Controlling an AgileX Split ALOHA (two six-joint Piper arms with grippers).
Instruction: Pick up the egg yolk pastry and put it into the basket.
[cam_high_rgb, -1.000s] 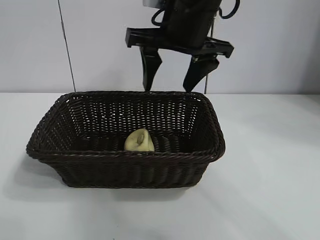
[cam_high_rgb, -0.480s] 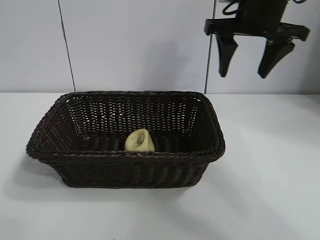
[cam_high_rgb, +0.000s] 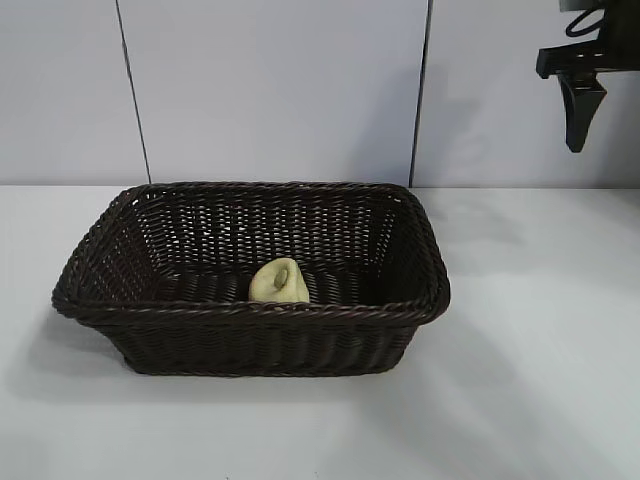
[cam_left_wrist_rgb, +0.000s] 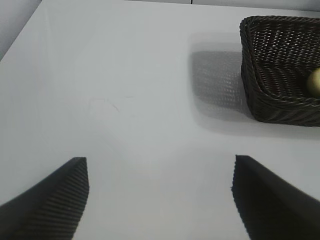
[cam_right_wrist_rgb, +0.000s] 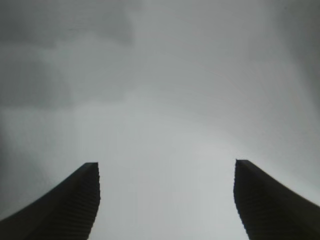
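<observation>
Pastry: the egg yolk pastry (cam_high_rgb: 279, 281), a small round pale-yellow bun with a raised knob, lies on the floor of the basket, close against the inside of the long wall nearest the exterior camera, about midway along that wall. It sits tilted, the knob turned up and toward the camera. Nothing touches it from above. In the left wrist view only a sliver of it (cam_left_wrist_rgb: 314, 81) shows at the frame's edge.

Basket: the large rectangular dark brown woven wicker basket (cam_high_rgb: 250, 310) with flaring sides and braided rim stands upright on the white table (cam_high_rgb: 530, 380), left of the table's middle in the exterior view, its far long side near the table's back edge. It holds the pastry alone.

Right gripper: the right gripper (cam_right_wrist_rgb: 166, 175) hangs high at the exterior view's right edge, well clear of the basket and off to its side; only one dark finger (cam_high_rgb: 580, 110) is in frame there. Its own wrist view shows both fingers spread wide, released, nothing between them.

Left gripper: the left gripper (cam_left_wrist_rgb: 160, 172) is parked above bare table, well apart from the basket's short end. Fingers spread, released, grasping nothing.

Backdrop: pale panelled wall (cam_high_rgb: 270, 90) behind the table.
</observation>
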